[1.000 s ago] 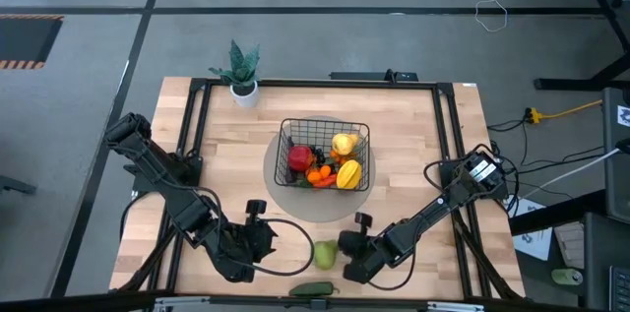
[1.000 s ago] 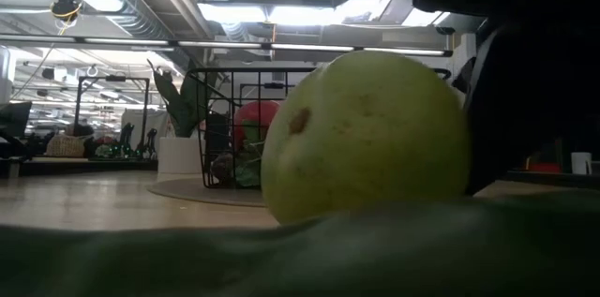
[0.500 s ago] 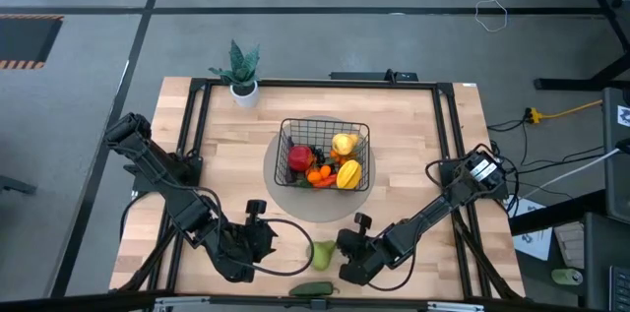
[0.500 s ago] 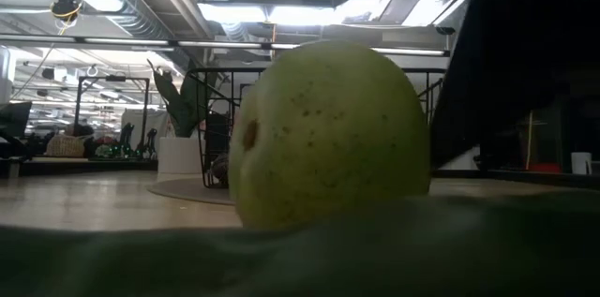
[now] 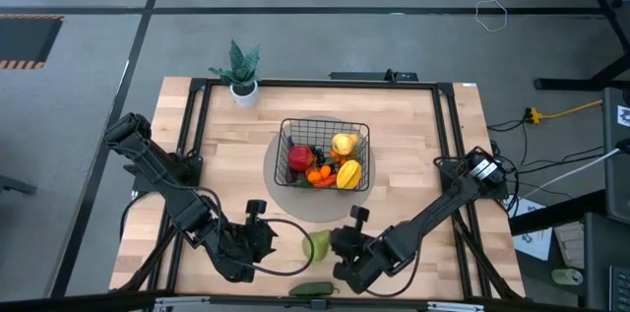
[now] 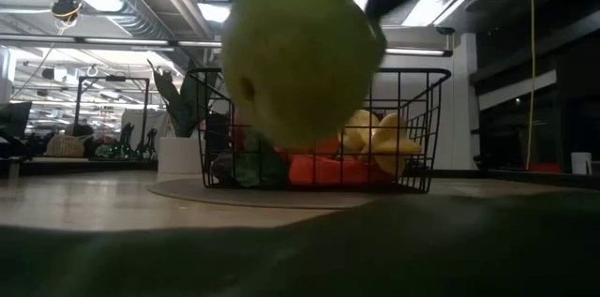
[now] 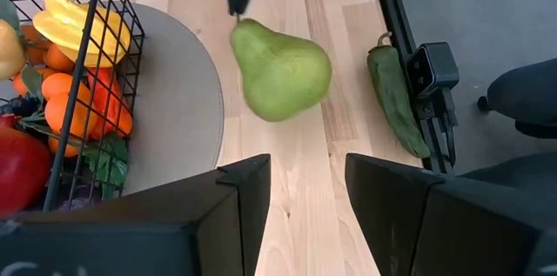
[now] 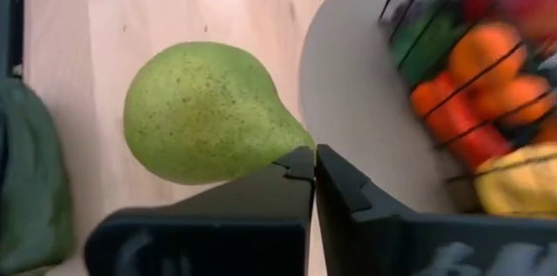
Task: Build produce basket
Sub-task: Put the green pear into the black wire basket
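The green pear (image 5: 317,246) is up in the air near the table's near edge; it shows in the upper middle of the low view (image 6: 295,58), clear of the wood. My right gripper (image 5: 334,243) (image 8: 313,152) is shut on it. My left gripper (image 5: 262,239) (image 7: 306,171) waits open just left of the pear, touching nothing. The black wire basket (image 5: 325,123) stands on a grey round disc (image 5: 295,204) at mid-table, holding a red apple, oranges, yellow fruits and other produce. A dark green vegetable (image 5: 313,289) (image 7: 396,93) lies on the wood at the near edge. My right gripper pinches the pear's narrow stem end (image 8: 291,144) between its two fingertips (image 8: 344,180). The fingers come slanting down from the table's right. The pear is lifted clear of the table, its broad end pointing away from the fingers toward the table's left.
A potted green plant (image 5: 241,76) stands at the far left corner. A black frame (image 5: 197,115) runs along the table's edges. Bare wood lies left and right of the disc. Cables trail from both arms over the near part of the table.
My right gripper has moved up and a little toward the table's left, carrying the pear. The pear, which stood on the wood a second ago, now hangs clear above it, closer to my left gripper.
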